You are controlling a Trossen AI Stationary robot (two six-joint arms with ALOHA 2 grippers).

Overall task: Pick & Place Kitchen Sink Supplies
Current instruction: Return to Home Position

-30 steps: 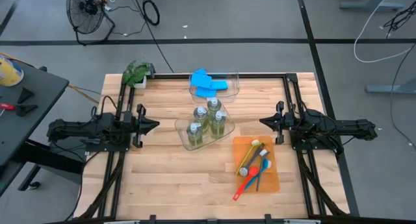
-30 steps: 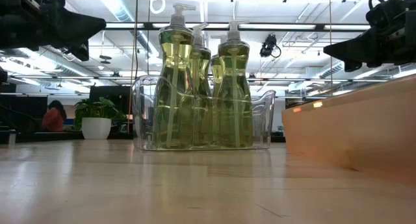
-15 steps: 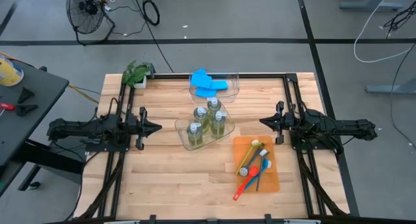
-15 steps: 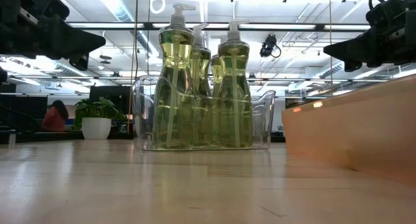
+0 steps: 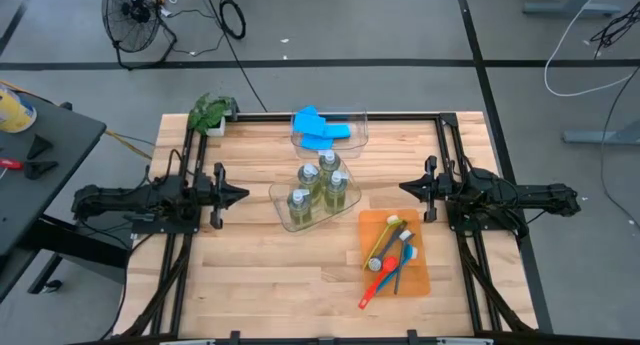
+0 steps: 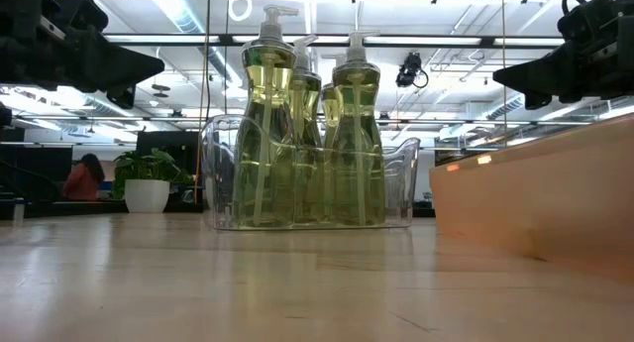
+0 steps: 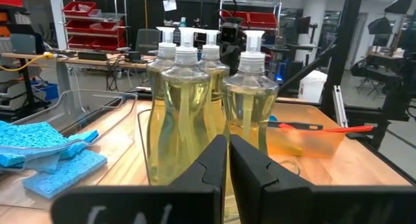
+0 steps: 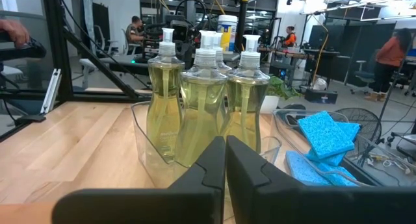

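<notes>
1. The left gripper [image 5: 238, 194] hangs over the left side of the table [image 5: 250, 275], pointing toward the middle. In its wrist view, its two fingers [image 7: 214, 160] are pressed together and hold nothing.
2. The right gripper [image 5: 404, 188] hangs over the right side, pointing back at the left one. Its fingers [image 8: 242, 165] are pressed together too, with nothing between them.
3. Four pump bottles [image 5: 318, 188] of yellow-green soap stand upright, close together, in a clear bin [image 5: 277, 195] in the middle of the table, between the two grippers.
4. The blue sponges [image 5: 320, 128] lie in a second clear bin [image 5: 360, 120] at the far edge, just behind the bottles.
5. The dish brushes [image 5: 390, 253] lie in a pile on the orange tray [image 5: 420, 275], near the right arm. The red one pokes out over the tray's edge.
6. A leafy plant [image 5: 210, 112] sits at the far left corner.
</notes>
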